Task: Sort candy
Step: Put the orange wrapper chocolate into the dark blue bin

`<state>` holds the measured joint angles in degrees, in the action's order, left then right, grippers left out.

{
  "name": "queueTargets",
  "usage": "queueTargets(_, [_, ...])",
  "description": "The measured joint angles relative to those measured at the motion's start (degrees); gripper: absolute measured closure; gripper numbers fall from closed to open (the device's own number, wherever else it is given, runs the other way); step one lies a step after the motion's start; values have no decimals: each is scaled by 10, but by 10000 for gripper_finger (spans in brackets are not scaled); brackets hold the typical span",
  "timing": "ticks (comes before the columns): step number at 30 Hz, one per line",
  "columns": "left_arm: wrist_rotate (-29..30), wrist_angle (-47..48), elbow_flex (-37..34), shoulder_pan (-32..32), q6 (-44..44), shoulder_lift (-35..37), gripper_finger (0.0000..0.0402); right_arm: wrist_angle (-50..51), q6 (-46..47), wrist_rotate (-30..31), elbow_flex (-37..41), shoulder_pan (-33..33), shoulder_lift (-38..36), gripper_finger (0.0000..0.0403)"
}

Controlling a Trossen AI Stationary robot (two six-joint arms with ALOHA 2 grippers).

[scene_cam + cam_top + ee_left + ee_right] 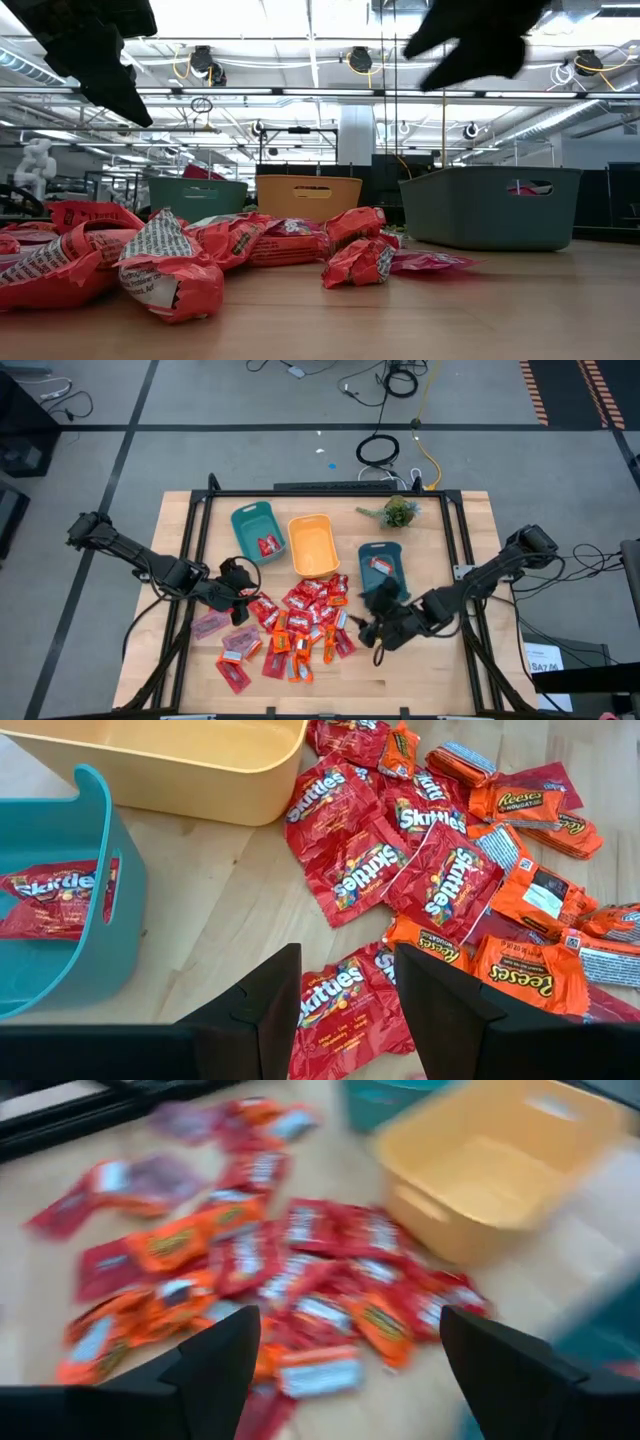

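Candy: heaped mid-counter below the bins from above; single wrappers hard to tell apart. Left claw at the heap's left edge, right claw at its right. Low view: both claws cut off at top. Left wrist: fingers apart, holding nothing, over red packets. Right wrist: blurred; fingers wide apart, empty.

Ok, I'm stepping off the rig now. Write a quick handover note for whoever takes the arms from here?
Left gripper: open, empty, over a red packet at the pile's left edge.
Right gripper: open, empty, above the pile's right side.
Candy: mostly still heaped mid-table.
Done: one red packet in the left teal bin, one in the right teal bin.
Left: orange bin is empty; sort the remaining pile.
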<state>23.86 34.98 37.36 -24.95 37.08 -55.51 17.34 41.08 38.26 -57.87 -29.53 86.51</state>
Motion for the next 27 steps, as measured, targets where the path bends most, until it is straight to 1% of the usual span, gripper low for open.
queueTargets(2, [0,0,0,0,0,0,230,-68,-82,-34,0,16,17,103])
queueTargets(4, [0,0,0,0,0,0,230,-115,-129,-67,0,34,35,103])
queueTargets(8, [0,0,0,0,0,0,230,-169,-152,-119,0,73,79,103])
queueTargets(13, [0,0,0,0,0,0,230,-170,-181,-157,-30,104,139,103])
queueTargets(16, [0,-1,0,0,0,0,230,-141,-190,-178,-62,116,168,103])
queueTargets(19, [0,0,0,0,0,0,230,-85,-197,-190,-92,122,185,103])
queueTargets(27, [0,0,0,0,0,0,230,85,-177,-200,-121,114,181,103])
